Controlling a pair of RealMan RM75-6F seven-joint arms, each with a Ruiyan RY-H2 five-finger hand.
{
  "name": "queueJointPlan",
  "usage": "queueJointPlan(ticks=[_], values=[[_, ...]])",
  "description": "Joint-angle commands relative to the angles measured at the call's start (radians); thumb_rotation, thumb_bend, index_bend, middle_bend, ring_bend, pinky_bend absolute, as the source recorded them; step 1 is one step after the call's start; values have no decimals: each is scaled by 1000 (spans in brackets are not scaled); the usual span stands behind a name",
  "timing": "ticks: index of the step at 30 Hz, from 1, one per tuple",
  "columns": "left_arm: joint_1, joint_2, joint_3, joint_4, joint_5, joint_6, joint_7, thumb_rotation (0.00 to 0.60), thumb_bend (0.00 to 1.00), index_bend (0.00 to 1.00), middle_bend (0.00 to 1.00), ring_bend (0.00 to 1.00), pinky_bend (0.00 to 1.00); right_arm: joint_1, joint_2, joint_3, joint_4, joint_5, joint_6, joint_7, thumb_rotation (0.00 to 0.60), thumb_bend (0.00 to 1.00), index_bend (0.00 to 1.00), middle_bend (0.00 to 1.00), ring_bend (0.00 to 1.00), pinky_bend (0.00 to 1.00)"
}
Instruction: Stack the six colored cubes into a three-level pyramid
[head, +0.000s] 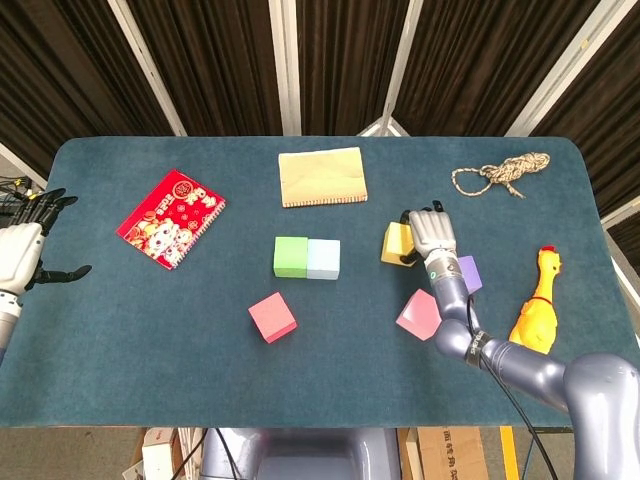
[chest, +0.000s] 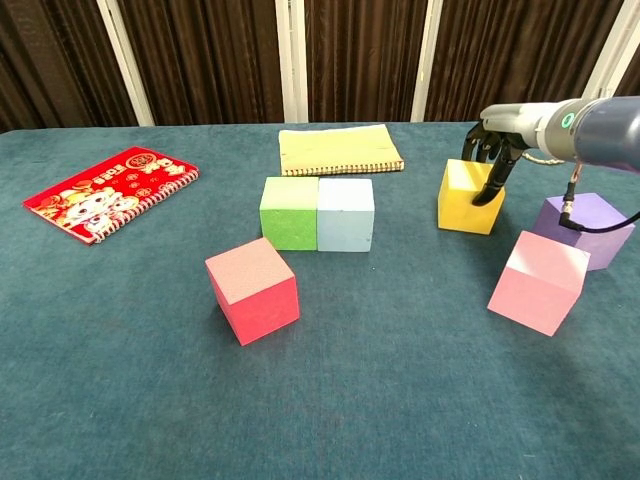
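Fingers (chest: 492, 178) of our right hand (head: 430, 233) curl around the yellow cube (chest: 468, 196), gripping it on the worktop (head: 150, 330).
We see it right of the touching green cube (chest: 289, 212) and blue cube (chest: 345, 213); our left hand (head: 22, 253) hangs spread, holding nothing.

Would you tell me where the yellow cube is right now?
The yellow cube sits on the table's right side in the chest view, gripped by the right hand, right of the blue cube and left of the purple cube.
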Motion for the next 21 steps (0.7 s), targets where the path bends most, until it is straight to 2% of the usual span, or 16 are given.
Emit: queueJointPlan(ticks=[1,8,16,21], values=[[5,1,5,-1,9,8,11,600,197,138,25,0,49,0,25,9,-47,-5,28,-8,600,188,382,454,239,0],[26,8,32,-16,45,49,83,600,198,138,27,0,49,-3,86,11,-179,11,80,-42,600,189,383,454,239,0],[58,14,68,-43,66,93,189,600,197,138,30,0,49,-14,136,-10,-322,-5,135,-72,600,190,383,454,239,0],[98,-6,84,-75,73,174,264,600,198,139,35,0,49,-20,148,-27,-399,-27,163,-82,600,189,383,454,239,0]])
